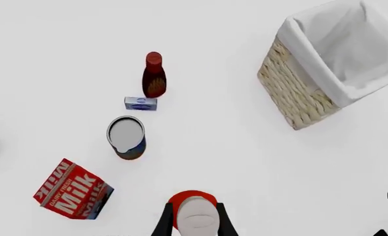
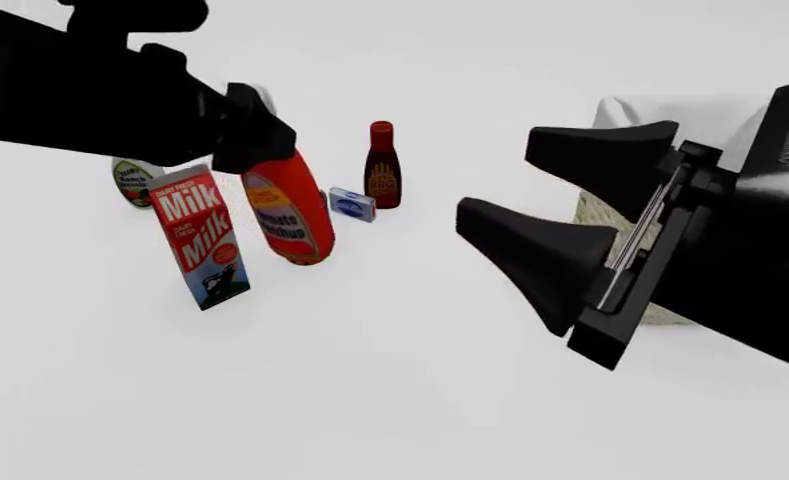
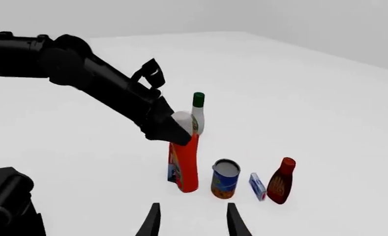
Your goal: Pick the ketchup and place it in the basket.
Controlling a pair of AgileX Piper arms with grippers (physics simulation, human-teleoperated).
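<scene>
**Left hand grips the ketchup by its cap; right hand spread wide up front**

Filling the right half of the front view, the right hand sits nearest the camera, its two dark fingers spread wide with nothing between them. Behind it, at the right edge of that view, only a strip of the basket shows, white cloth folded over woven straw; the left wrist view shows more of it in the upper right of the frame, with only the cloth lining visible inside.

From the upper left of the front view the left arm reaches to the frame's centre-left, where the left hand is clamped on the white cap of the ketchup. This red-orange bottle leans, its top toward the upper left and its base toward the lower right. Whether its base touches the bench cannot be told.

Just left of the ketchup stands the milk carton, tilted the same way. Behind the carton a white bottle peeks out; the right wrist view shows its green cap. Right of the ketchup, toward upper centre, a small blue box lies beside the dark-red bottle. A blue can shows between the ketchup and the box in the right wrist view.
</scene>
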